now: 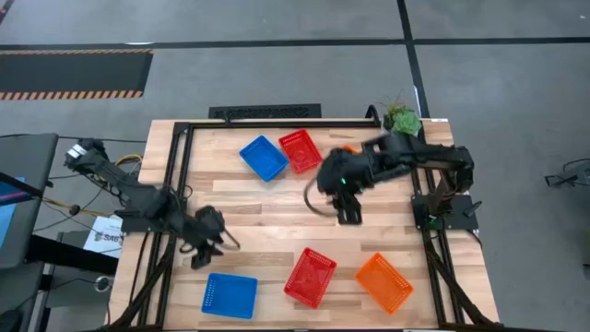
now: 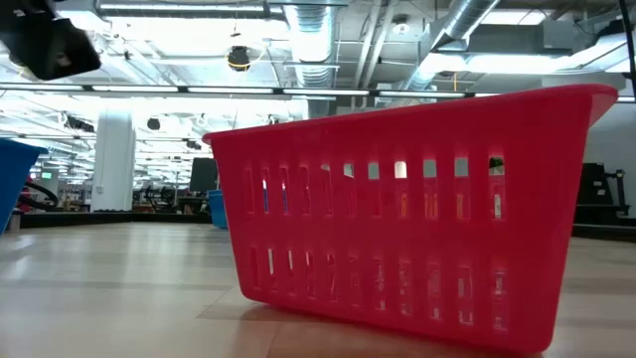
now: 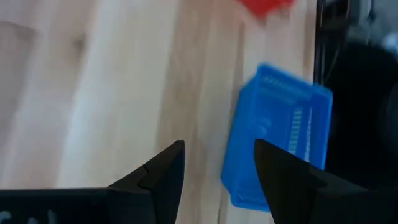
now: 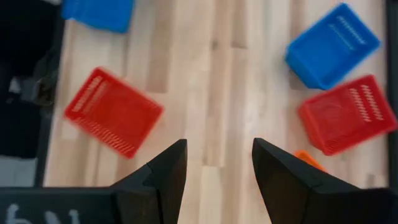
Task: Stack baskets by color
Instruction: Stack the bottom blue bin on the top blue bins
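Observation:
Six baskets show on the wooden table. At the far side lie a blue basket [image 1: 262,158] and a red basket [image 1: 300,149], with an orange basket [image 4: 308,160] mostly hidden under my right arm. Along the near edge lie a blue basket [image 1: 229,295], a red basket [image 1: 310,277] and an orange basket [image 1: 383,282]. My left gripper [image 3: 217,146] hangs open above bare wood at the left, just short of the near blue basket [image 3: 280,143]. My right gripper [image 4: 217,144] is open high over the table's middle, holding nothing.
A white pot with a green plant [image 1: 402,118] stands at the far right corner. Black frame rails [image 1: 180,184] run along the table's left, right and far sides. Bare wood lies between the far and near rows of baskets. The near red basket [image 2: 417,219] fills the low view.

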Controlling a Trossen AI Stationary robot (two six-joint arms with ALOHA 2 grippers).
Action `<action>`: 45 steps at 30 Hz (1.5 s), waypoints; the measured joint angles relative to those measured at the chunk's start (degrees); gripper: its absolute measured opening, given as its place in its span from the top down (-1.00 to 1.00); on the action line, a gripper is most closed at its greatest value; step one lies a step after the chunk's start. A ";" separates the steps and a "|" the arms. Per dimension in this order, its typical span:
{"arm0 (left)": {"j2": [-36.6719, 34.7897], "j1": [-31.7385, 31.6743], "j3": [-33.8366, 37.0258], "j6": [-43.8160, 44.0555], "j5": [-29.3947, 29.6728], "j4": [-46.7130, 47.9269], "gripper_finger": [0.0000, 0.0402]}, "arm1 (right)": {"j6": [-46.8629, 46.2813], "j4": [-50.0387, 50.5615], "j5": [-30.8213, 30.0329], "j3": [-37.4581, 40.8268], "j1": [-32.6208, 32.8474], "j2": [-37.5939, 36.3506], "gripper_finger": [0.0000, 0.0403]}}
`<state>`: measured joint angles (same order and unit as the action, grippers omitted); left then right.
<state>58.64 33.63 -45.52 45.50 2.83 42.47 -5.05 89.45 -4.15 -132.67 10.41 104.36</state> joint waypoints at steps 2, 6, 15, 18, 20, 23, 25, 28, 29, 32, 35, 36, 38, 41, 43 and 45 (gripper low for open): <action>4.06 3.11 0.00 0.14 0.41 -2.21 0.10 | -0.55 0.01 -0.25 -0.12 2.54 0.64 0.00; 9.91 6.68 0.04 1.62 2.64 -6.66 0.10 | -1.72 -0.58 -0.88 -0.10 5.95 1.99 0.00; 16.88 9.32 0.00 -3.43 4.26 -8.52 0.10 | -2.06 -1.60 -2.04 -0.02 8.50 5.13 0.00; 20.09 9.71 -0.01 -4.68 1.21 -10.19 0.10 | -2.65 0.41 -2.02 0.20 8.87 6.40 0.00; 22.18 10.21 0.02 -4.79 0.48 -9.41 0.10 | -3.05 0.51 -2.02 0.18 9.10 6.71 0.00; 25.16 10.42 -0.02 -5.48 0.00 -10.20 0.10 | -3.07 0.25 -2.00 0.18 9.45 6.76 0.00; 26.37 10.40 0.04 -5.98 -0.06 -9.65 0.11 | -3.07 -0.08 -2.00 0.16 9.45 6.75 0.00; 27.78 10.06 0.00 -6.68 -0.26 -9.09 0.18 | -3.65 0.09 -2.00 0.16 9.42 6.76 0.00; 27.81 9.90 0.00 -6.91 -0.25 -8.59 0.23 | -3.89 0.16 -2.00 0.14 9.42 6.75 0.00; 27.61 8.87 0.00 -7.34 0.87 -7.76 0.47 | -3.96 0.18 -2.00 0.14 9.47 6.75 0.00; 27.14 7.43 0.00 -8.26 2.45 -6.90 0.78 | -3.96 0.11 -2.22 0.14 9.47 6.75 0.00; 27.16 6.91 0.00 -8.50 3.04 -6.83 0.88 | -4.02 0.07 -3.22 0.14 9.47 6.75 0.00; 27.16 5.66 0.00 -8.89 4.56 -6.54 0.95 | -5.52 -0.39 -7.73 0.14 9.44 6.75 0.00; 27.16 3.34 -0.02 -9.07 7.41 -5.58 0.96 | -14.74 -1.30 -18.84 0.14 8.76 6.75 0.00; 27.14 1.46 -0.03 -9.02 10.14 -5.05 0.98 | -22.38 -1.29 -24.64 0.52 7.87 6.72 0.00; 27.12 -0.68 -0.07 -8.29 14.40 -4.15 0.99 | -27.59 -1.48 -28.37 2.53 6.93 6.63 0.00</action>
<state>85.76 32.95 -45.58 37.21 17.23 38.32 -32.64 87.97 -32.53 -130.14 17.35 110.98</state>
